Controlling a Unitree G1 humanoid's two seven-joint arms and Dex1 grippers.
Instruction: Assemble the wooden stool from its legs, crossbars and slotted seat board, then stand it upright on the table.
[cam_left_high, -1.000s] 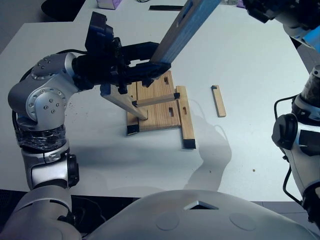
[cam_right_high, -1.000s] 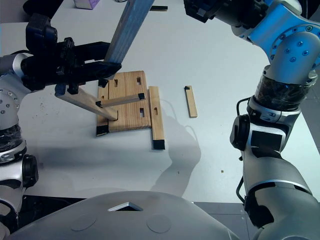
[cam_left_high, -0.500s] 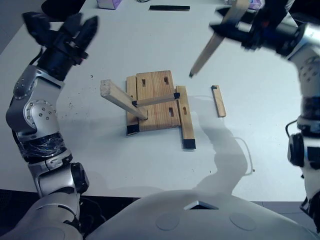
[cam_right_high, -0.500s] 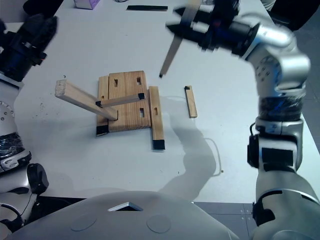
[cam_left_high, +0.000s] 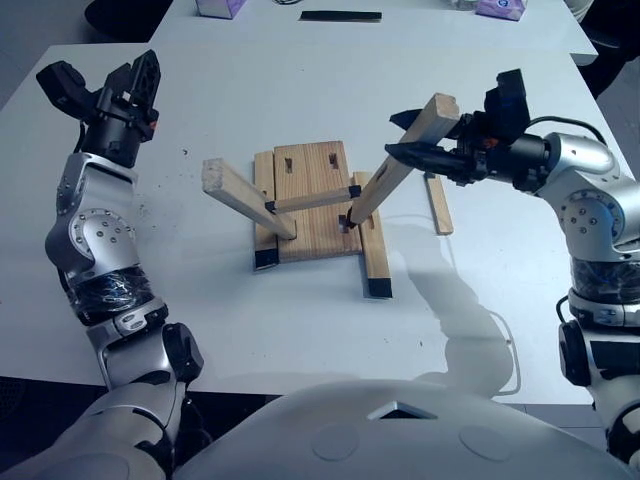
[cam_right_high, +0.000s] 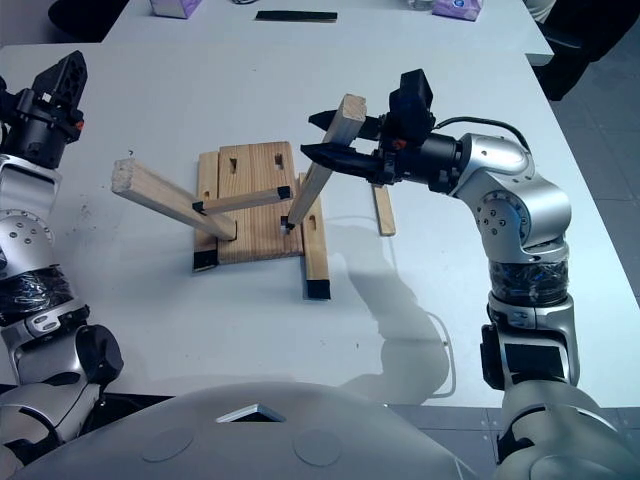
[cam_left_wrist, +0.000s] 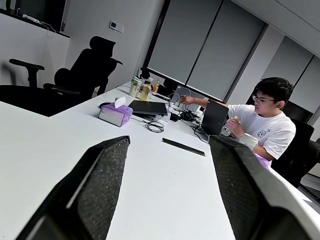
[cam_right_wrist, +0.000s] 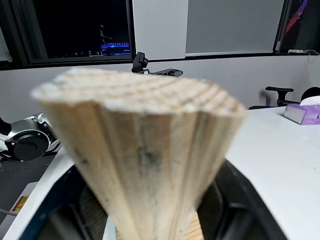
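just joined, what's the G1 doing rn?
Building the stool. The right gripper holds a pale wooden leg tilted, its lower end at a slot in the slotted wooden seat board lying flat on the white table. A second wooden leg leans from the board's left side. The left gripper is raised, open and empty.
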